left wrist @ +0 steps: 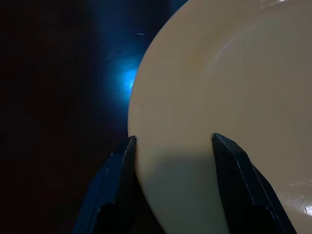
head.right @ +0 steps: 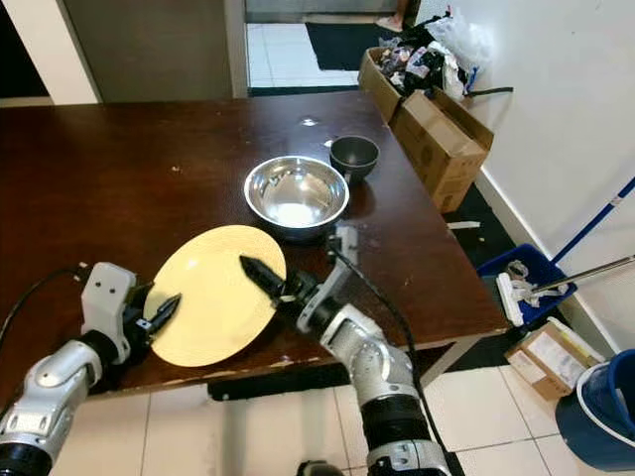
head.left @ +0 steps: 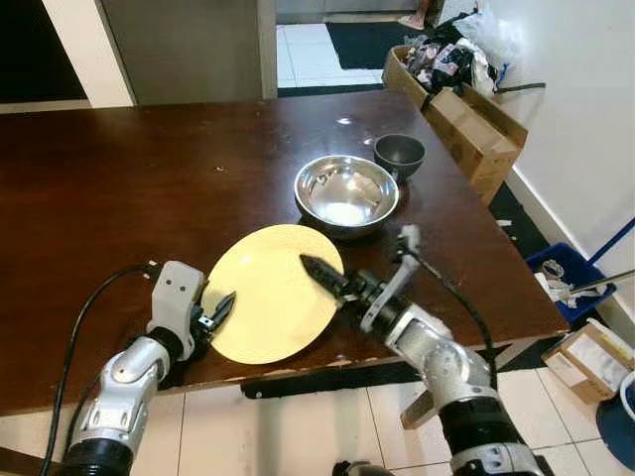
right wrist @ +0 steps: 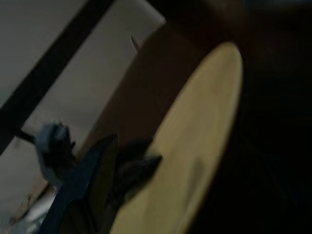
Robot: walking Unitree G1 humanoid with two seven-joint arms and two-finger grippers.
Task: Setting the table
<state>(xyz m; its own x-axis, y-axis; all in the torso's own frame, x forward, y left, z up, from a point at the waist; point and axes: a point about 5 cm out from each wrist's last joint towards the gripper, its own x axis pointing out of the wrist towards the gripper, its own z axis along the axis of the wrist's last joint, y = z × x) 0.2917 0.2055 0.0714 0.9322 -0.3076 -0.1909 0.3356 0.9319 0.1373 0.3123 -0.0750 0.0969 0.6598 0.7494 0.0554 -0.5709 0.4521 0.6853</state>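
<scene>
Where the left gripper [head.left: 220, 309] meets the yellow plate [head.left: 273, 290], its two black fingers [left wrist: 117, 187] stand parted on either side of the rim, one along the outer edge and one over the plate's face, as the left wrist view makes plain; whether they actually press the plate I cannot tell. From the head views the same fingers look like a small dark fork just touching the plate's edge nearest that arm.

Across the plate, the right gripper [head.left: 322, 275] lies with its fingers parted, one above the plate's far rim and one beneath it, aimed toward the left gripper. The right wrist view is blurred and dim; it shows the plate edge-on between those fingers, with pale floor and a dark bar beyond.

The plate itself sits between the two grippers on the dark wooden worktop [head.left: 119, 188], at its near edge.

Beyond the right fingers stands a steel bowl [head.left: 346, 193], just past the plate, and behind that a small dark bowl [head.left: 399, 155]. Off the worktop's far corner a cardboard box [head.left: 466, 124] piled with clutter rests against the white wall, and a blue bin [head.right: 523, 281] sits on the floor.
</scene>
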